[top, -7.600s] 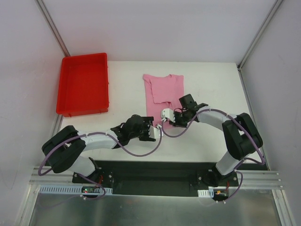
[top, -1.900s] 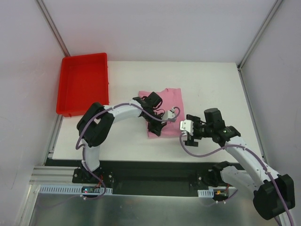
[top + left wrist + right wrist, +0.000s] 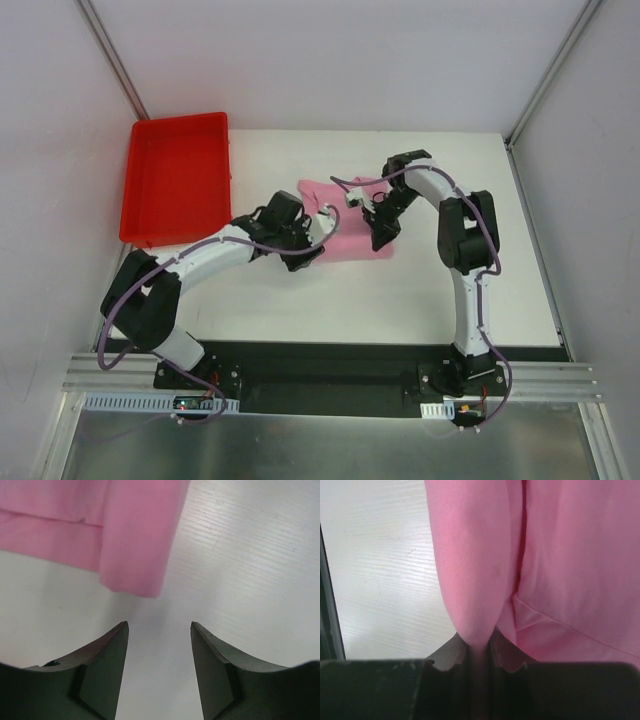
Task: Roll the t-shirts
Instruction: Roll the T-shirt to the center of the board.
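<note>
The left arm stretches low toward 1 o'clock. The left gripper [image 3: 159, 626] is spread wide and empty over the table [image 3: 330, 300], just short of the mid-table t-shirt [image 3: 352, 240]. The right arm doubles back toward 10 o'clock, and the right gripper [image 3: 479, 641] pinches a fold at its 4 o'clock corner.

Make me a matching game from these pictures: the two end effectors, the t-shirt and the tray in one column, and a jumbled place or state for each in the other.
Column one
1. left end effector
2. right end effector
3. t-shirt
4. tray

Column two
A. red, at the far left corner of the table
B. shut on a fold of the t-shirt
C. open, holding nothing, over bare table beside the t-shirt's edge
D. pink, lying on the middle of the table

Pairs: 1-C, 2-B, 3-D, 4-A
</note>
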Robot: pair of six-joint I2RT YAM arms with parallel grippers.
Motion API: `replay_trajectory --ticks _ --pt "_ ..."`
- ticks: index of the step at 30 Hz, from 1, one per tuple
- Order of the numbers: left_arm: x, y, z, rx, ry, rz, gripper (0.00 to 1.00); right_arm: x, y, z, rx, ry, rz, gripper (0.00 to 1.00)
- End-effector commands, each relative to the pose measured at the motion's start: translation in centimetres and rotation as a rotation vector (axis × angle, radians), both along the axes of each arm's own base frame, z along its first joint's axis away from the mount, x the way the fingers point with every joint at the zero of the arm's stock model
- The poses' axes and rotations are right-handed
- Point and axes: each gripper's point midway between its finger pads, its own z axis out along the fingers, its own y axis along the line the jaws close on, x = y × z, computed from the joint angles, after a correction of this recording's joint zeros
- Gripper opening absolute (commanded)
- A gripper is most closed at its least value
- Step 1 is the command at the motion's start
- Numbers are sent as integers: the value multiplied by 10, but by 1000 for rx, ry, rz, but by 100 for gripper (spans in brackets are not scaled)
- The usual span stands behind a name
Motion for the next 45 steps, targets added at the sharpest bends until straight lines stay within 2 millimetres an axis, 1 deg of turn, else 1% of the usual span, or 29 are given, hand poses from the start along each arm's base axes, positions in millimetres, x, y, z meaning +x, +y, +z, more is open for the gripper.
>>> replay_trajectory --ticks 1,2,3,4,5,6,7,10,12,13,16,17,18,20,23,24,26,27,30,32,35,36,38,39,40,42,43,44,45 --pt "1 -12 13 35 -325 -161 53 -41 -3 27 -19 221 74 9" --pt "-7 -19 11 38 -363 -214 53 -40 -2 26 -22 234 81 9" --pt "1 -29 24 7 -484 -252 53 -44 -2 28 -28 262 93 9" --pt "-7 -25 16 14 -508 -279 53 -39 0 24 -36 261 88 9" --pt "-10 -31 18 7 -547 -311 53 -38 0 24 -40 260 90 8" --pt "-5 -33 22 24 -614 -322 53 -40 1 22 -45 262 99 8" --pt "-7 -32 17 45 -625 -335 53 -43 -1 21 -48 268 108 7" --pt "-7 -31 20 71 -662 -358 53 -52 -6 28 -67 262 130 6" --pt "-9 -28 25 69 -681 -368 53 -67 -10 36 -45 299 104 6" --pt "-12 -26 22 74 -676 -373 53 -83 -14 32 -56 362 98 6" --pt "-14 -20 25 73 -659 -339 53 -103 -19 31 -67 431 91 6" --pt "-14 -19 28 64 -651 -319 53 -114 -20 30 -67 477 78 6" --pt "-15 -19 33 52 -655 -310 53 -118 -19 30 -63 495 72 5" --pt "-19 -19 35 39 -647 -307 53 -120 -15 30 -52 522 43 5" --pt "-33 -25 39 10 -668 -376 53 -111 -6 32 -57 547 -22 5" --pt "-41 -25 36 6 -674 -406 53 -99 -1 31 -57 538 -47 5" --pt "-56 -33 36 -17 -697 -505 53 -87 5 31 -57 570 -125 5" --pt "-62 -32 32 -17 -698 -530 53 -76 9 29 -50 567 -148 5" --pt "-75 -38 22 -23 -706 -626 54 -63 12 25 -70 593 -209 5" --pt "-76 -40 17 -13 -726 -663 55 -60 9 15 -106 629 -239 5" --pt "-61 -43 7 44 -820 -661 55 -51 8 9 -140 675 -307 6" --pt "-52 -43 2 74 -851 -637 55 -49 8 7 -156 684 -324 6" --pt "-41 -44 0 113 -910 -631 55 -45 8 2 -189 713 -365 5" --pt "-37 -43 -12 141 -907 -635 55 -44 8 2 -186 717 -370 5" --pt "-29 -46 -4 148 -962 -617 55 -44 8 3 -185 715 -372 5" --pt "-22 -49 -13 165 -961 -612 55 -43 7 2 -185 717 -375 5" --pt "-18 -52 -10 160 -977 -605 55 -43 6 2 -185 721 -378 5" --pt "-13 -49 -15 187 -975 -595 56 -42 6 2 -182 725 -385 5" --pt "-10 -51 -15 189 -980 -591 55 -42 6 2 -180 729 -389 5"
